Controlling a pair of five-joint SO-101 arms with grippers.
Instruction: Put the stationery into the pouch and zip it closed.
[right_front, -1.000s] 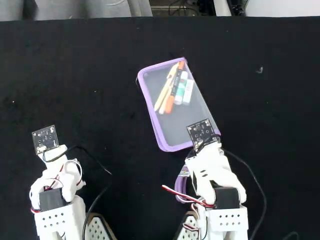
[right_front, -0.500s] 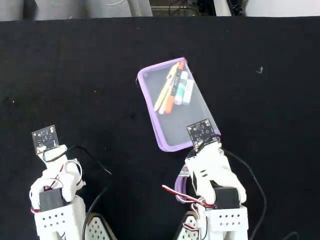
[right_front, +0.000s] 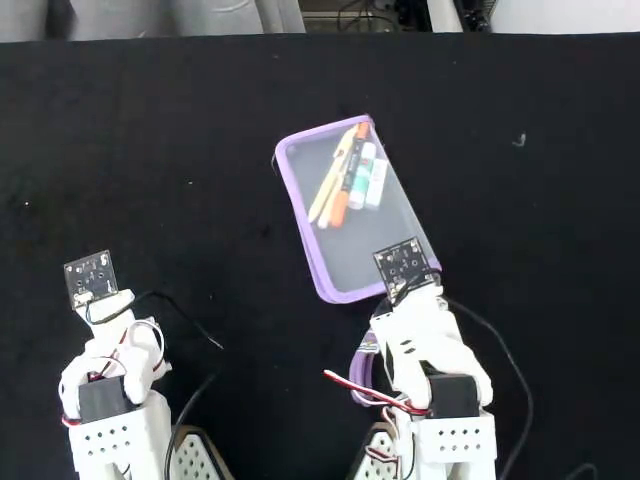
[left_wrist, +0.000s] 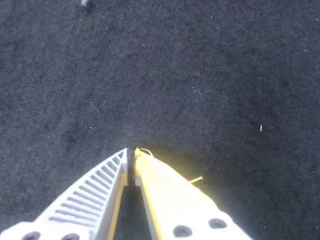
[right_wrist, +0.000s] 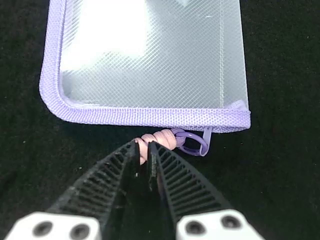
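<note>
Black bench (right_front: 150, 150) — pouch (right_front: 355, 235) at centre, stationery (right_front: 345, 180) inside.
Right end effector (right_wrist: 143, 148) pinches the zip cord (right_wrist: 162, 137) at the pouch's 5 o'clock corner; left end effector (left_wrist: 130, 153), pressed together, sits at 8 o'clock.

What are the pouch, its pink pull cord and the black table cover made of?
Pouch: glossy clear plastic, probably vinyl, grid-textured, with glare; woven purple binding. Pull cord: knotted pink string, seemingly. Table cover: matte, fuzzy black cloth, felt-like.
</note>
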